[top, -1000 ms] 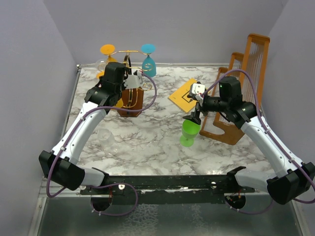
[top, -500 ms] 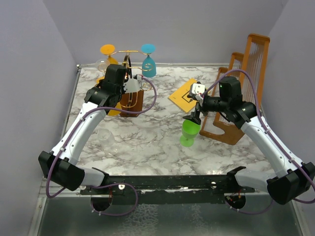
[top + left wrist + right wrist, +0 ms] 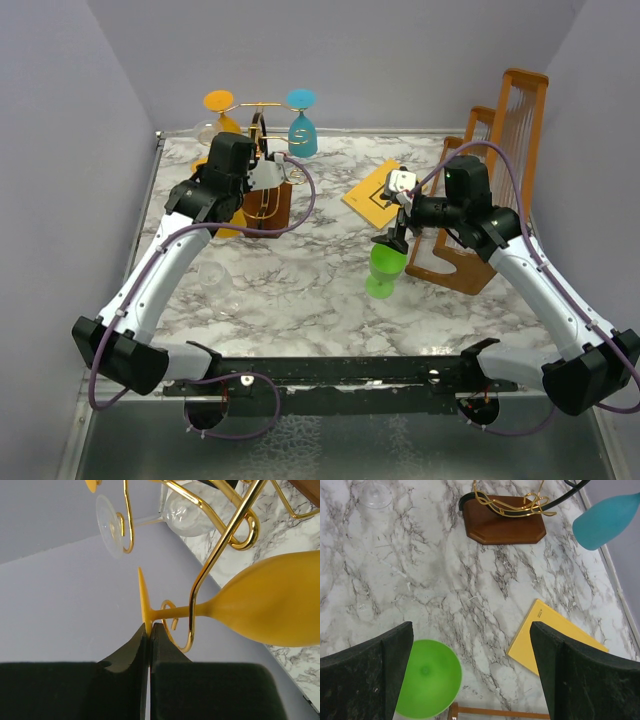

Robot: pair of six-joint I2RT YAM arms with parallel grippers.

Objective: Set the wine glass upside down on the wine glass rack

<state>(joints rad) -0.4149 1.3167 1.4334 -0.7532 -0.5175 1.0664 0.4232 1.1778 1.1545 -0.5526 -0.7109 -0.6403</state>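
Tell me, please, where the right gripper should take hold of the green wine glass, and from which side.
Probably the short stem, between bowl and foot, coming in level from the right arm's side. The green wine glass stands upright, mouth open upward, so its wide bowl offers poor purchase from above. The right gripper is open above it.

The wine glass rack (image 3: 221,545) is glossy, polished gold metal wire on a smooth, dark brown wooden base (image 3: 502,527). The orange wine glass (image 3: 270,605) looks matt and opaque, like plastic. The table (image 3: 420,580) has a smooth, marble-patterned top.
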